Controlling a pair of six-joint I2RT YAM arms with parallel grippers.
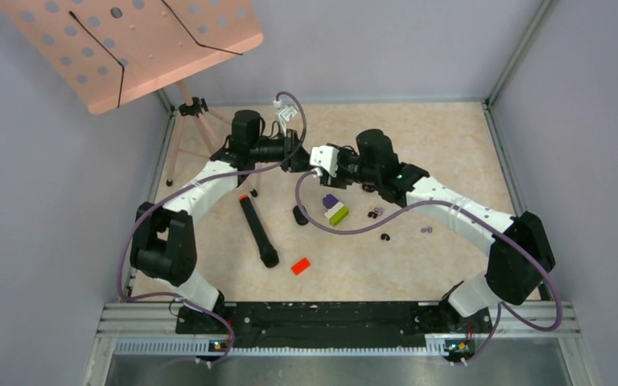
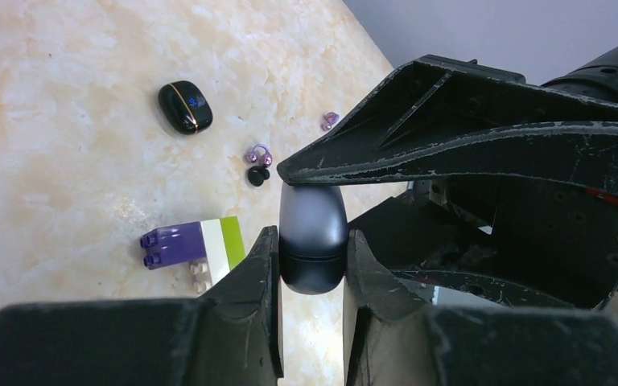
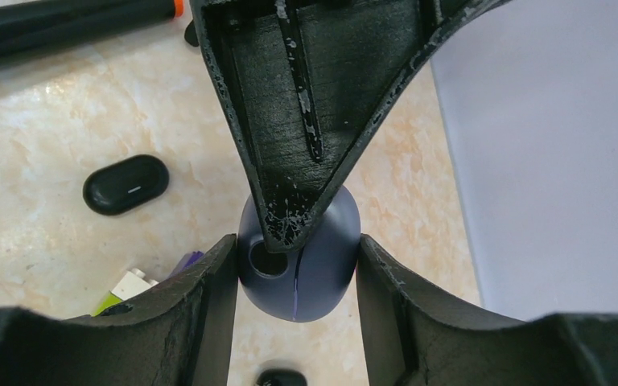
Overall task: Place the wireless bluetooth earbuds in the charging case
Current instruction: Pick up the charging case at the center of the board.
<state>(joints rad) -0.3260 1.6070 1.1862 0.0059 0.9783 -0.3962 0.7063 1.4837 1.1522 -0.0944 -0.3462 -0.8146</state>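
The left hand (image 2: 312,238) is clenched on the charging case (image 2: 312,215), its two fingers pressing the darker lower half of the smooth, egg-like shell. The right hand (image 3: 296,246) meets it from the opposite side, with a finger against each flank of the same case, so it appears to grip it too. One left finger crosses the case's top, beside a small round socket. Both arms reach in toward each other at mid-bench and hold the case in the air, wrists nearly nose to nose. The shell looks hard, glossy and light, and it would likely slip or pivot if pinched on its rounded end, so the broad flanks are the safer hold. The earbuds (image 2: 257,154) lie loose on the bench (image 2: 64,193) below, purple and black ones close together. They are tiny and smooth, apt to roll or skid, and are best nipped across the body. A closed black case (image 2: 185,107) and a purple, white and green block (image 2: 193,245) lie nearby.
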